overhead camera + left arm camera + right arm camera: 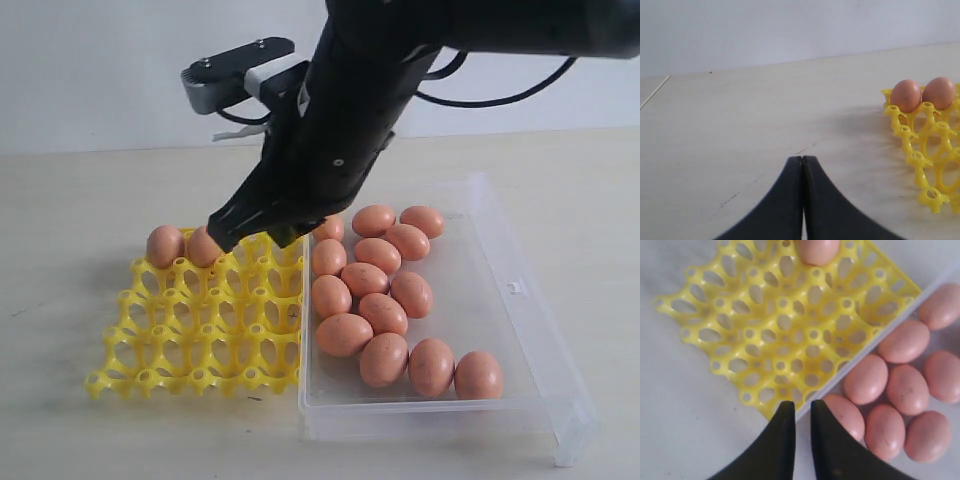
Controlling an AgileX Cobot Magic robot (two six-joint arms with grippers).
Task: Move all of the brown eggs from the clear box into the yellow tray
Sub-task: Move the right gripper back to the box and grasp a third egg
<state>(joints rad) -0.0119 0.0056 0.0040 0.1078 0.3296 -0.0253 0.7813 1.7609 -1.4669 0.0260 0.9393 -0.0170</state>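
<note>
Eggs (382, 313), brown: sixteen counted. Fourteen lie in the box (520, 330), right of centre in the exterior view, bunched toward its left and far parts; one at the far left is half hidden by the arm. All fourteen lie on their sides, with long axes mixed: several run left to right, others slant or run toward the camera, and the three along the near edge stand closer to up and down in the frame. Two more sit in the tray (190, 340), in the two leftmost cups of its far row, side by side and touching, upright with the long axis vertical. Tray, yellow: one, four by four cups, fourteen of them vacant, left of centre on the bench (80, 200), its right edge just beside the box's left wall. Box, clear: one, long axis running from the near edge straight back, clasp on its right wall. Right hand (255, 232): above the tray's far right cups near the box wall, fingers a narrow gap apart, holding nothing. Left hand (802, 159): fingers pressed together, empty, well above bare bench beside the tray.
</note>
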